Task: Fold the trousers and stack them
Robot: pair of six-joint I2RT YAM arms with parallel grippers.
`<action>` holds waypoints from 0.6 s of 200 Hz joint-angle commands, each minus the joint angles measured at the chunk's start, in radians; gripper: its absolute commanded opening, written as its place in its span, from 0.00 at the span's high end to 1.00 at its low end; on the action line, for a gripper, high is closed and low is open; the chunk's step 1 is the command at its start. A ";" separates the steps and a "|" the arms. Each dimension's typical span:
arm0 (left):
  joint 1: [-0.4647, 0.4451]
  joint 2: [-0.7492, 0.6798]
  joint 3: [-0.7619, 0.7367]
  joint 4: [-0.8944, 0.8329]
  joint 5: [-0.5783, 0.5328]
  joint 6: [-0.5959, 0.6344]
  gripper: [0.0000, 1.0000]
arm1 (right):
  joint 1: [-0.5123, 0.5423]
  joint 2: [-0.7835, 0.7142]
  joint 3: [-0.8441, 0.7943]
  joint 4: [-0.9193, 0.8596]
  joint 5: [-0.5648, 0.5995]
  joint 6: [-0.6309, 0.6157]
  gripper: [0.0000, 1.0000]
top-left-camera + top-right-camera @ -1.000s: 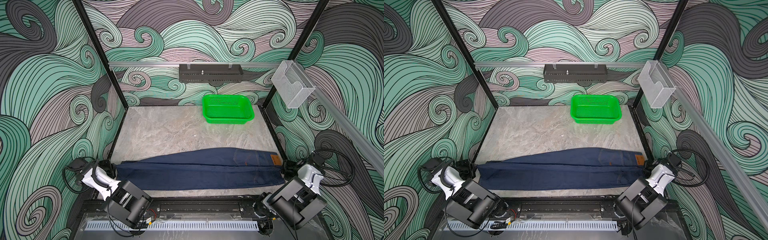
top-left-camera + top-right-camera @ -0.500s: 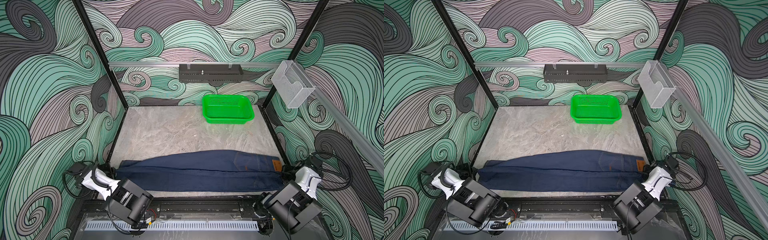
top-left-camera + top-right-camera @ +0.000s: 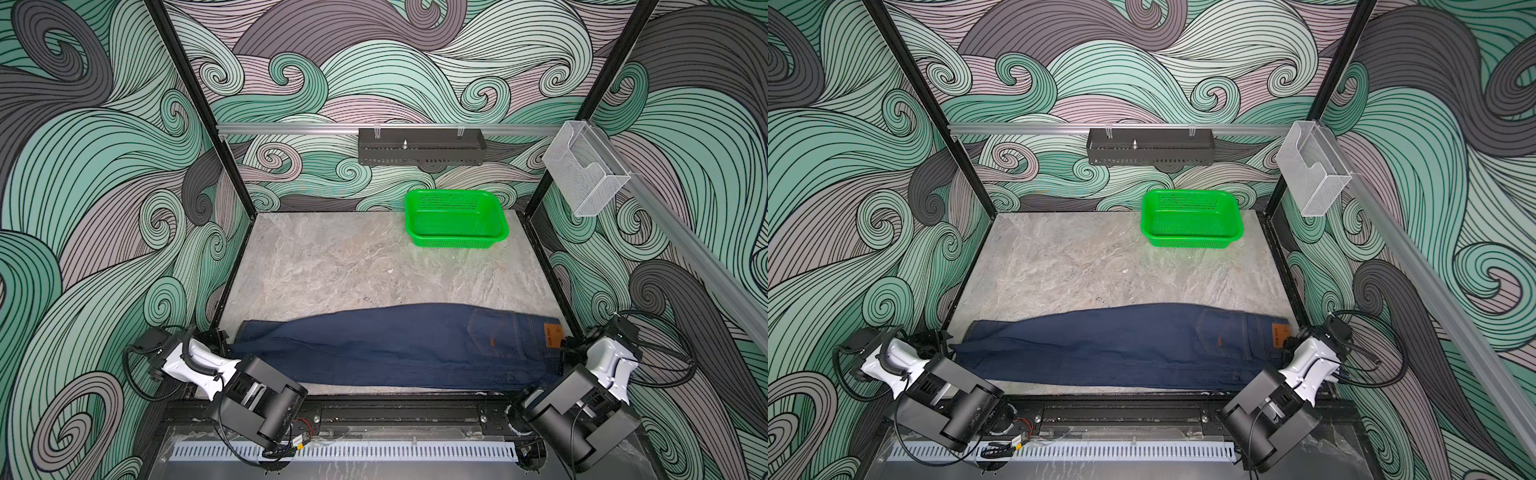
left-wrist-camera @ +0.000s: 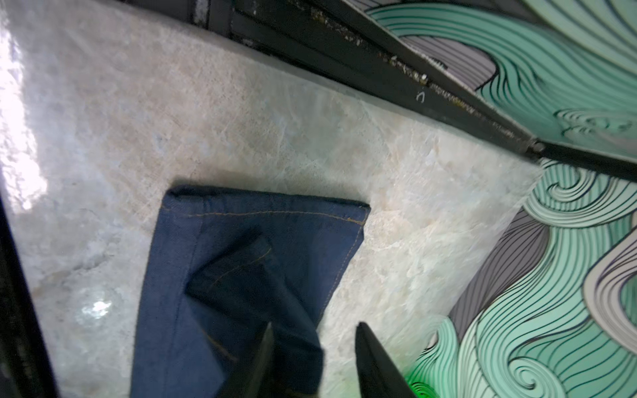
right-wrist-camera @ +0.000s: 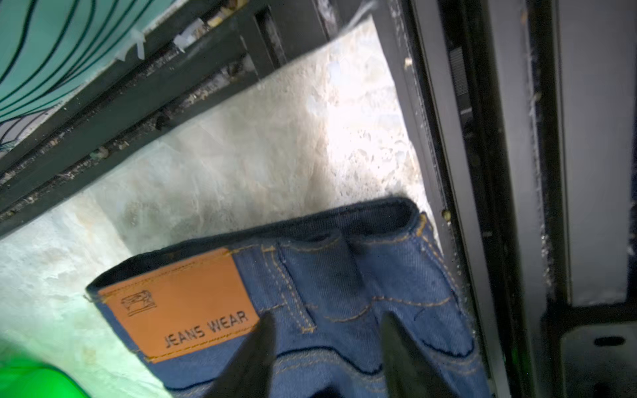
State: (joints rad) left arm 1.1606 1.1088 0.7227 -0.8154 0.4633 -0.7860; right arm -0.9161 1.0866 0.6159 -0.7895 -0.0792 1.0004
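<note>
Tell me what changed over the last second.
Both arms let go. The left gripper and the right gripper now have their fingers apart at the two ends of the jeans. The jeans were stretched between them earlier and have since settled flatter and wider on the table. The green basket stayed at the back.

The long dark navy denim trousers (image 3: 395, 345) carry orange-tan stitching, and their tan leather waistband patch (image 5: 179, 303) bears dark lettering. The flat stone-look counter (image 3: 332, 266) beneath is grey-beige with pale marbled veining, and the perforated plastic basket (image 3: 455, 242) at its far right corner is bright green. The panel walls (image 3: 83, 166) swirl with mint, teal, mauve and charcoal waves outlined in black.
</note>
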 commanded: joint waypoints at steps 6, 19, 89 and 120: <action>0.007 -0.015 0.037 -0.065 0.005 0.003 0.42 | 0.024 -0.017 0.037 -0.062 0.007 -0.002 0.26; 0.005 -0.020 0.061 -0.088 0.008 0.000 0.36 | 0.043 -0.023 0.062 -0.093 0.008 -0.002 0.07; -0.043 -0.041 0.177 -0.167 -0.035 -0.022 0.27 | 0.300 -0.126 0.217 -0.193 0.035 0.077 0.01; -0.099 -0.074 0.161 -0.101 -0.026 -0.074 0.25 | 0.458 -0.148 0.202 -0.166 0.068 0.126 0.00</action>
State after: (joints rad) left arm 1.1000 1.0676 0.8768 -0.9237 0.4480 -0.8108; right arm -0.5400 0.9436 0.8242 -0.9318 -0.0570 1.0702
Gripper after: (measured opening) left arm 0.745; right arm 0.994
